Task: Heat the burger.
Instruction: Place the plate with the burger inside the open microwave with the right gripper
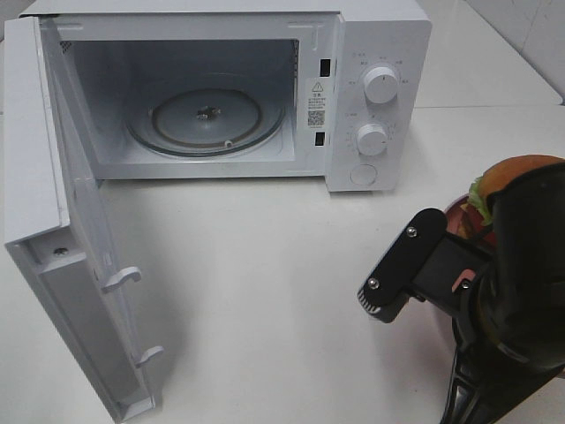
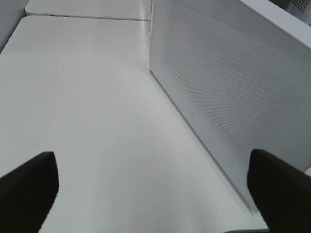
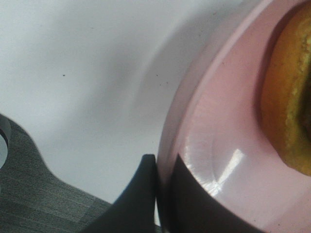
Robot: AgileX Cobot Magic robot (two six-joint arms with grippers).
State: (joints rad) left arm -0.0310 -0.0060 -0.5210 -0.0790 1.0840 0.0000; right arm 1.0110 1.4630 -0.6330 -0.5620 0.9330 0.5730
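Note:
The burger [image 1: 516,173], with a golden-brown bun and green lettuce, sits on a pink plate [image 1: 455,212] at the right edge of the exterior high view, half hidden behind my right arm [image 1: 521,265]. In the right wrist view my right gripper [image 3: 163,194] is shut on the rim of the pink plate [image 3: 218,145], one finger under it and one on top, and the bun of the burger [image 3: 286,97] shows close by. My left gripper [image 2: 155,194] is open with nothing between its fingers, high over the table beside the microwave door's outer face [image 2: 228,97].
A white microwave [image 1: 375,53] stands at the back with its door [image 1: 79,265] swung wide open to the left. Its glass turntable [image 1: 207,119] is bare. White table [image 1: 265,291] lies between the microwave and the plate.

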